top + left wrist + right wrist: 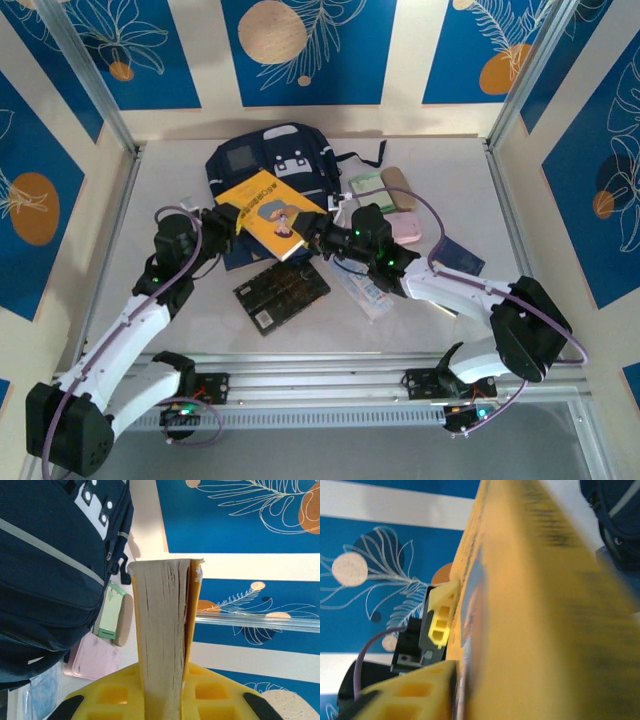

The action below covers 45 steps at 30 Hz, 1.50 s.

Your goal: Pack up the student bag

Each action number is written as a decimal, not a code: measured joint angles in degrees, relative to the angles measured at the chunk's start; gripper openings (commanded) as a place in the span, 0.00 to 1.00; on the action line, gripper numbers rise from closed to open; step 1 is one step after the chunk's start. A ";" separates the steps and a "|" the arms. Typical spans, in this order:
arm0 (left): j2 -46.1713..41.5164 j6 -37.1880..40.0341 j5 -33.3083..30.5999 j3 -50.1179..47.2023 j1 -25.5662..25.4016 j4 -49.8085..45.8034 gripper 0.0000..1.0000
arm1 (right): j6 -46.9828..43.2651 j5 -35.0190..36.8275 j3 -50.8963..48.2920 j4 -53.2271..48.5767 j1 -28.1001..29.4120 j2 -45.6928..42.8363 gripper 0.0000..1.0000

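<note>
Just beyond left fingers (111, 696) clamping a book (162, 645) lies the student bag (47, 575).

navy student bag (268, 158), yellow book (266, 206), pink case (405, 228)

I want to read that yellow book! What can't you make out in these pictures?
Book title: too small in the top view, blurred in the right wrist view.
Bag near side: top view, covered by the book.
Right gripper: the book blocks much of its wrist view, so open or shut is unclear.
</note>
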 measured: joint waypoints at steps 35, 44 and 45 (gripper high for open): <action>82.51 88.02 8.92 94.57 -0.46 -63.06 0.59 | -36.85 -10.49 -2.01 -54.71 -32.57 -32.44 0.00; 83.60 89.72 12.96 87.32 -0.35 -63.69 0.53 | -38.14 -11.06 -2.03 -54.42 -32.52 -31.58 0.00; 83.60 89.92 13.22 86.66 -0.31 -63.41 0.52 | -38.25 -11.13 -2.01 -54.36 -32.52 -31.26 0.00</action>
